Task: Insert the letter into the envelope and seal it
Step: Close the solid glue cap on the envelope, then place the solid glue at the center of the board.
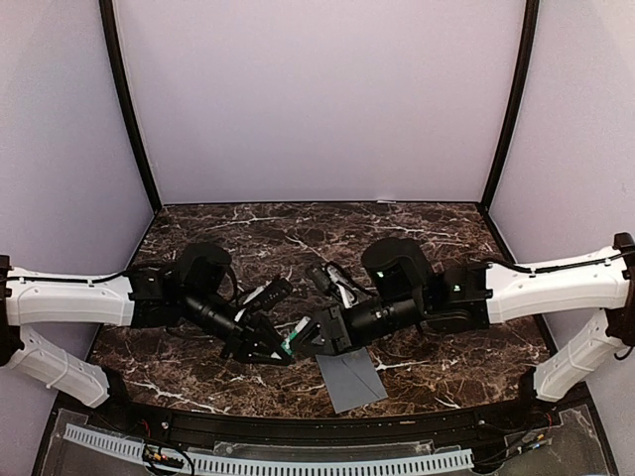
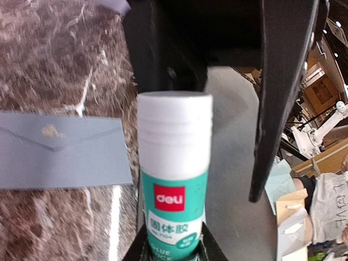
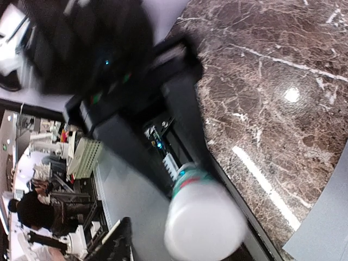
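Note:
My left gripper (image 1: 281, 347) (image 2: 174, 251) is shut on the base of a green glue stick (image 2: 174, 190) with a white cap (image 2: 174, 122). In the top view the stick (image 1: 291, 343) hangs between both grippers above the table's front. My right gripper (image 1: 316, 335) is open, its dark fingers (image 2: 283, 98) spread just beyond the cap. In the right wrist view the cap (image 3: 204, 225) is close and blurred. The slate-grey envelope (image 1: 352, 382) (image 2: 60, 149) (image 3: 326, 231) lies flat near the front edge, its pointed flap folded down. No letter is in view.
The dark marble table (image 1: 317, 238) is bounded by lilac walls at the back and sides. A black rail (image 1: 298, 428) runs along the front edge. The dark mass mid-table is the two black grippers and their cables.

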`<state>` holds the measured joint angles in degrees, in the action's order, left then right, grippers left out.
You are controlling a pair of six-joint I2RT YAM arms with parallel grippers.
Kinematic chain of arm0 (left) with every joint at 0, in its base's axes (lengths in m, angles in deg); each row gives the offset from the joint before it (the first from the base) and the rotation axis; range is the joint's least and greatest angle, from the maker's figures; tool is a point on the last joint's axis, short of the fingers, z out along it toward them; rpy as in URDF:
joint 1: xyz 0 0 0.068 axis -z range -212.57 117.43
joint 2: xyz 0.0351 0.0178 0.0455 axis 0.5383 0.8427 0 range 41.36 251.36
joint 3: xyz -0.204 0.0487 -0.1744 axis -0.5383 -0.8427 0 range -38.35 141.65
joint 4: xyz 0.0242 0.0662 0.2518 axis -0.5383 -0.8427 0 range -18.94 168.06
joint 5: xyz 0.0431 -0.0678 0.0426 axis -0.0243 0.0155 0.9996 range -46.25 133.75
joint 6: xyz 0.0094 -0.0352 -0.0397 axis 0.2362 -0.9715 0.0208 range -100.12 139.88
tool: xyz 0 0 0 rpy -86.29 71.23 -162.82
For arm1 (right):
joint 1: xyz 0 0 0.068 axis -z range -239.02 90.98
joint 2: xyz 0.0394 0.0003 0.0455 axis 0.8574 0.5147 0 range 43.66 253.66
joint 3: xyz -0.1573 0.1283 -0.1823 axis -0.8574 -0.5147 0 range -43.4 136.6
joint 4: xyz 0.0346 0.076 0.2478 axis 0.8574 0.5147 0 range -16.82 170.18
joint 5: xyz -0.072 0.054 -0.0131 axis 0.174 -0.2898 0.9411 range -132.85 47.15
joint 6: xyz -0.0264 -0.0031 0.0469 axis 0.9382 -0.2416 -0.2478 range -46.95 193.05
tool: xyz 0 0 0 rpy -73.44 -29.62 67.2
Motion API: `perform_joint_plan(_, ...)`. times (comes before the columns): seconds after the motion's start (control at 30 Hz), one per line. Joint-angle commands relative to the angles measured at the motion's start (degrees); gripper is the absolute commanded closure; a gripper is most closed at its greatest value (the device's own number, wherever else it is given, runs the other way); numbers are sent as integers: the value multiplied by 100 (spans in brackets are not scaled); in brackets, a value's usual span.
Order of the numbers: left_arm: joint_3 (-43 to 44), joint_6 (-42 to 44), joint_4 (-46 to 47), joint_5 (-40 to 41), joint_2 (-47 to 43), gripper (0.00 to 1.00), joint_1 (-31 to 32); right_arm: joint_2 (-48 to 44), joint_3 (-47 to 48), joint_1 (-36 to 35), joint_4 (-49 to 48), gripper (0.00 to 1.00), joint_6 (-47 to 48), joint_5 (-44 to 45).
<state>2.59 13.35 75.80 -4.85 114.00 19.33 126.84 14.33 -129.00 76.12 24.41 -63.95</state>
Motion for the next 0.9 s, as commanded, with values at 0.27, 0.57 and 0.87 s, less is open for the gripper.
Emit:
perform_joint_plan(0.27, 219, -124, 1059, 216, -160, 100, -175, -1207, -190, -212, -113, 24, -571, 1617)
perform_joint_plan(0.57, 220, -145, 1070, 195, -163, 100, -174, -650, 376, -179, 352, 37, -622, 1960)
perform_joint_plan(0.87, 229, -152, 1061, 152, -141, 100, -178, -661, 422, -109, 249, 43, -579, 2239)
